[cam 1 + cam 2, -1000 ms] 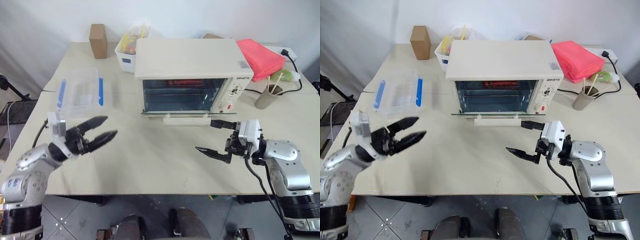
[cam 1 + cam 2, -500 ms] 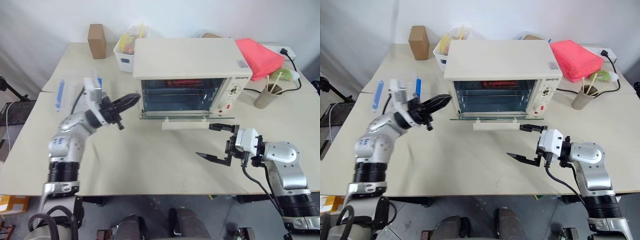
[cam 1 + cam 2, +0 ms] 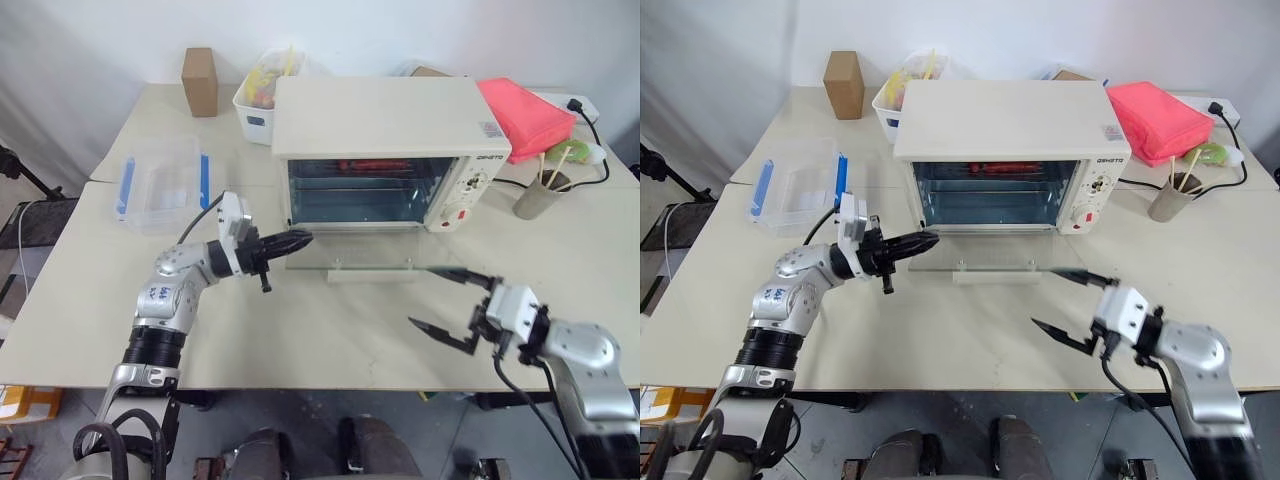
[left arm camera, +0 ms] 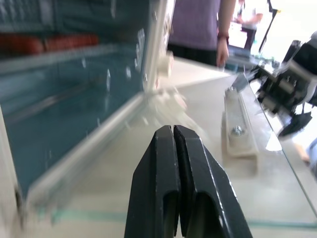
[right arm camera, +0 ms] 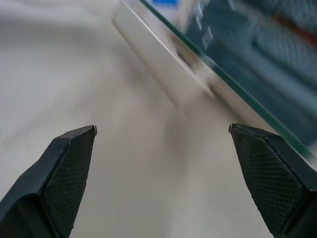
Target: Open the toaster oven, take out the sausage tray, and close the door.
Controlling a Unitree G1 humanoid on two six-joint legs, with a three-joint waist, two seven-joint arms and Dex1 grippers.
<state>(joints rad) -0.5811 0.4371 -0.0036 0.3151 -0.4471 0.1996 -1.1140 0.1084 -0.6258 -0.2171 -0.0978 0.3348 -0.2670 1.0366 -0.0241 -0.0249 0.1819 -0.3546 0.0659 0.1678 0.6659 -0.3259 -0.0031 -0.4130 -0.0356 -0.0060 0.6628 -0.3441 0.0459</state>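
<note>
since the earlier frame the door (image 3: 368, 254) has been lowered flat at centre; the left end effector (image 3: 300, 239), closed, is brought to its left edge. the right end effector (image 3: 447, 303) is held open, lower right. sausages are seen inside the oven (image 3: 385, 150); a clear box (image 3: 163, 182) lies left.

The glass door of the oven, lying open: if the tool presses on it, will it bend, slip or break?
The door is a rigid glass pane with a bar handle, so it would probably swing on its hinge, not bend. Smooth glass looks slippery for the shut left tool. Likely fragile under hard pressure.

toaster oven (image 3: 390, 125): cream-white, upright | door (image 3: 365, 262): open, about flat | sausage tray (image 3: 370, 166): inside, seemingly rear
</note>
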